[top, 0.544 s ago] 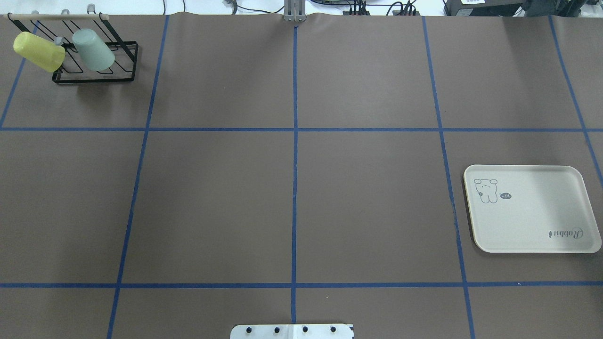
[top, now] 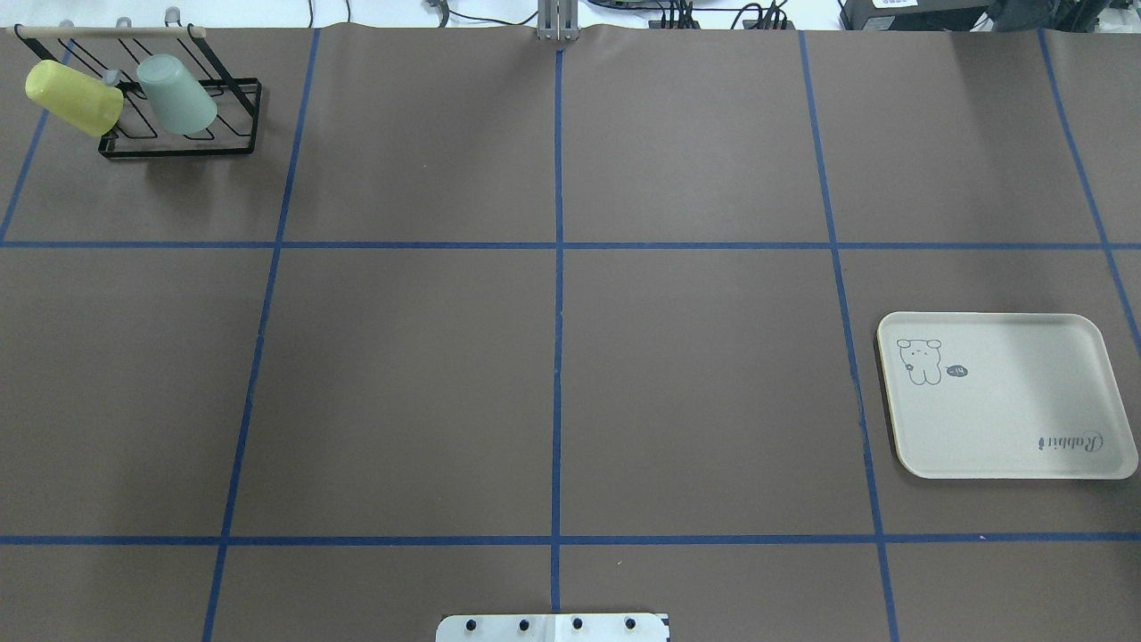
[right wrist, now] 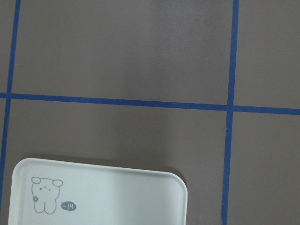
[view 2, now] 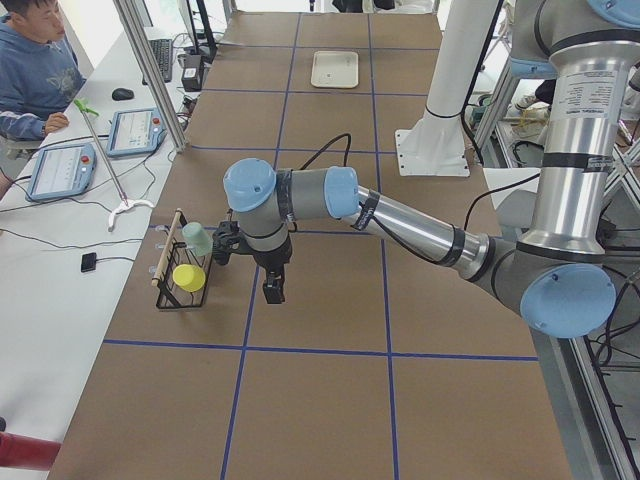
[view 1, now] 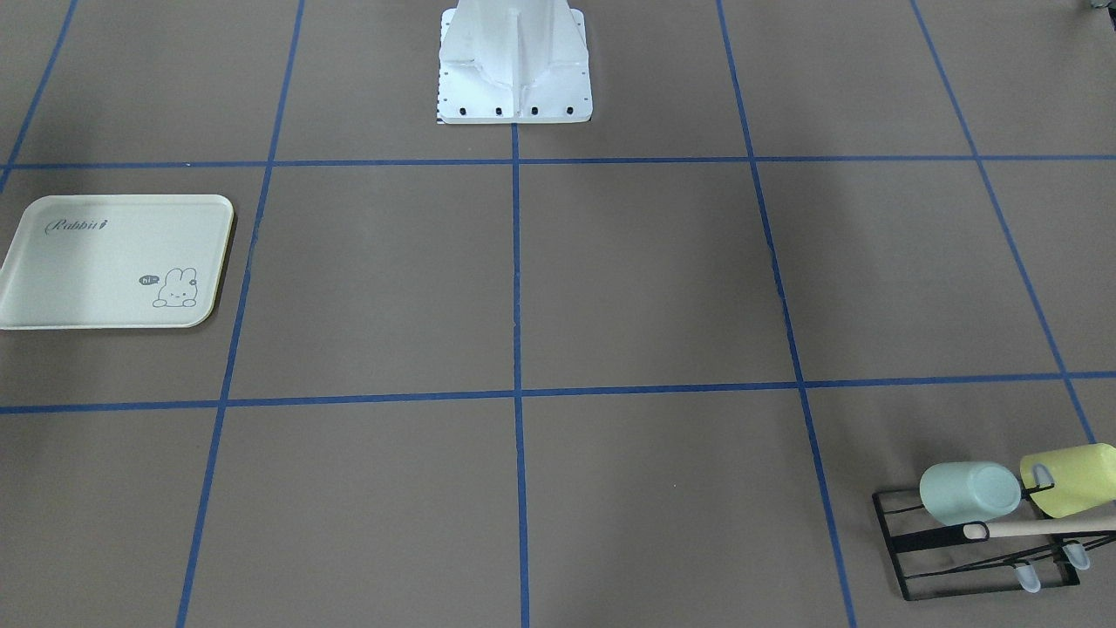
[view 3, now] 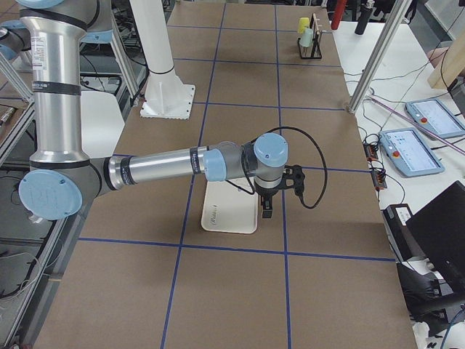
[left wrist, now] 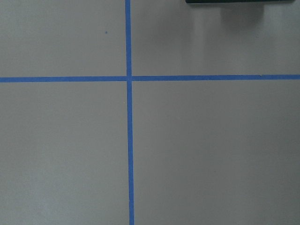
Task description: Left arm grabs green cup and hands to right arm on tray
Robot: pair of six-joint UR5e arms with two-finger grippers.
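- Base plate (top: 553, 628): one white mounting plate at the near edge of the desk (top: 695, 383), midway between my two arms.
- Left arm (view 2: 400, 215): one, reaching out high over the desk toward its far left corner.
- Left end effector (view 2: 272, 290): one, pointing down above the desk and touching nothing. It shows only in the side view, so I cannot tell whether its fingers are apart or together.
- Right arm (view 3: 160, 169): one, stretched out over my right half of the desk.
- Right end effector (view 3: 266, 211): one, pointing down above the edge of the tray. It holds nothing that I can see, and its finger state likewise cannot be told.
- Tray (top: 1007, 419): one, lying flat on the desk on my right, at middle depth. The bunny drawing and the "Rabbit" script face up.
- Green cup (top: 176, 94): one, resting tilted on the rack at the far left corner of the desk. It is near my left end effector but apart from it, just beyond and to the side, and well apart from the tray.
- Yellow-green cup (top: 73, 98): one, tilted on the same rack, just beside the green cup on its outer side.
- Rack (top: 178, 150): one, of black wire with a wooden bar (top: 107, 32) along its far side. Its near edge shows at the top of my left wrist view.
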